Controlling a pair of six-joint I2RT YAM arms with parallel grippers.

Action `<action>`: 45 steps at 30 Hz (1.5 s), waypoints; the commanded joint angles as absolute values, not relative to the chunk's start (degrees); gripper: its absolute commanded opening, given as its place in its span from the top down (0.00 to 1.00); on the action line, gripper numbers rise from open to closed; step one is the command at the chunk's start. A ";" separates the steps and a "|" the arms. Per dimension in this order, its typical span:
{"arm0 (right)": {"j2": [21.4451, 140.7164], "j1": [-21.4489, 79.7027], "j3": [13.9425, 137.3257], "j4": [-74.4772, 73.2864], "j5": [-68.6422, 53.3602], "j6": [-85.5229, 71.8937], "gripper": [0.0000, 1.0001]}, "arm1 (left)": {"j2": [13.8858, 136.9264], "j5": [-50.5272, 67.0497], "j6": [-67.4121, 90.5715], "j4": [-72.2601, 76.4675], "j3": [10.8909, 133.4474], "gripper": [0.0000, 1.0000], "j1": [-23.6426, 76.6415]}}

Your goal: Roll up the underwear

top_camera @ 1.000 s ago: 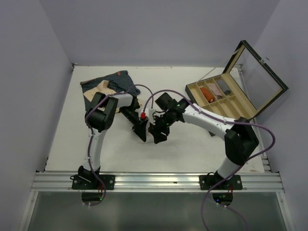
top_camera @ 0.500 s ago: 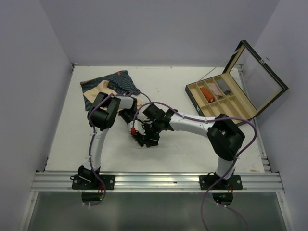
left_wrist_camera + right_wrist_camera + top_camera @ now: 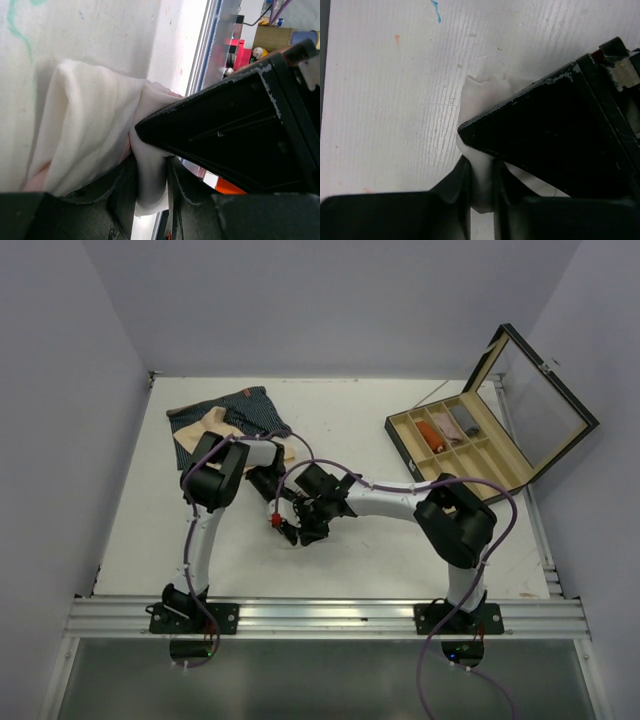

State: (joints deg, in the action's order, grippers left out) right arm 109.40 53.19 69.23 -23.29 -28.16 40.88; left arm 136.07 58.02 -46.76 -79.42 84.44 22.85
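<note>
- The small pink-and-white cloth garment lies bunched on the white bench near its middle, hidden under both arms in the top view
- The left gripper has its fingers nearly together, a fold of that garment pinched in the narrow gap
- The right gripper is likewise closed down on a fold of the same garment
- It looks mid-roll; whether the roll is tidy I cannot tell
- The plain beige cloth garment and the larger navy garment with thin pale stripes lie flat and unrolled at the far left, so most of the task is left
- The open compartmented wooden box stands at the right
</note>
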 commanded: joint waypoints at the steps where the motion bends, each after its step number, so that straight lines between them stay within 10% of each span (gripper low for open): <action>1: 110.66 53.79 65.75 -21.80 -29.61 41.22 1.00 | 134.75 45.26 -49.22 -63.20 82.53 0.65 21.98; 15: 121.01 42.38 75.75 -34.26 -52.01 38.76 1.00 | 87.13 50.11 -38.75 -44.66 77.01 0.44 -3.95; 26: 142.02 37.09 95.62 -59.93 -68.20 46.13 1.00 | 55.83 32.02 -54.59 -33.08 42.82 0.37 18.08; 45: 142.65 36.74 94.04 -57.22 -66.53 43.42 1.00 | 76.28 14.59 -55.46 -0.97 29.09 0.40 44.21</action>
